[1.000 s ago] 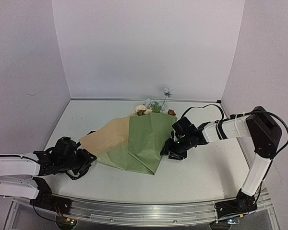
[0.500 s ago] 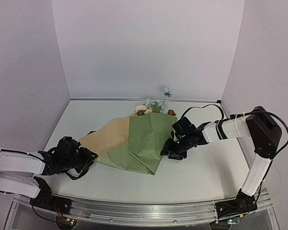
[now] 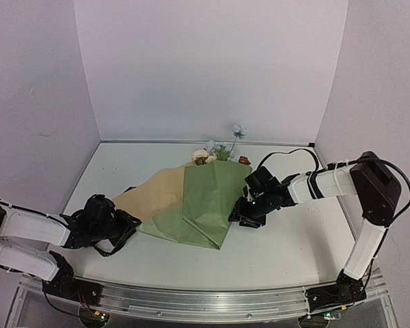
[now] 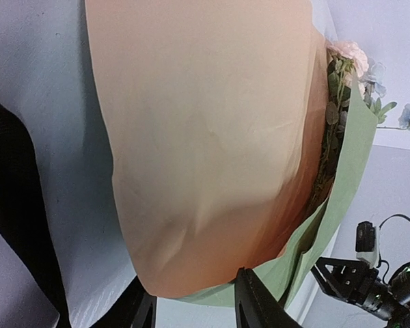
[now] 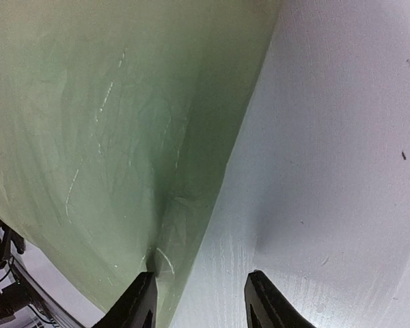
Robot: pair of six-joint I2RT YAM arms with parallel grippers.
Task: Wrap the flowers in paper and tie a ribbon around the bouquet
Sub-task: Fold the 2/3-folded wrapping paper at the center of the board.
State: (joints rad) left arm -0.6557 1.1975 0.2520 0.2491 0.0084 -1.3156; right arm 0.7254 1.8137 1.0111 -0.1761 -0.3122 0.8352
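While the right arm has kept its place over the last second, the left arm has slid in along the table (image 3: 294, 246) toward the sheet. The left gripper (image 3: 123, 224) now sits right at the tan lower-left corner of the paper (image 3: 198, 198), and its fingers (image 4: 254, 304) have been drawing closer together. In the left wrist view they are not yet pressed together: they stand apart with the tan edge reaching down between them, and I cannot tell whether either one touches it. A black strip (image 4: 14, 205) runs along the table beside that flap; it may be the ribbon, though no lettering shows. The paper lies mid-table, only partly folded, with its tan reverse turned up on the left and its olive face on the right. The flowers (image 3: 215, 150) lie inside it, blooms poking out at the far end and stems partly hidden. At the sheet's right edge the right gripper (image 3: 242, 217) rests low. Its fingers (image 5: 140, 304) are spread, one against a crease in the green edge and the other over bare table, clamping nothing. The left side looks set to pinch the tan flap for the next fold, so the wrap seems about half made and the tying not begun.
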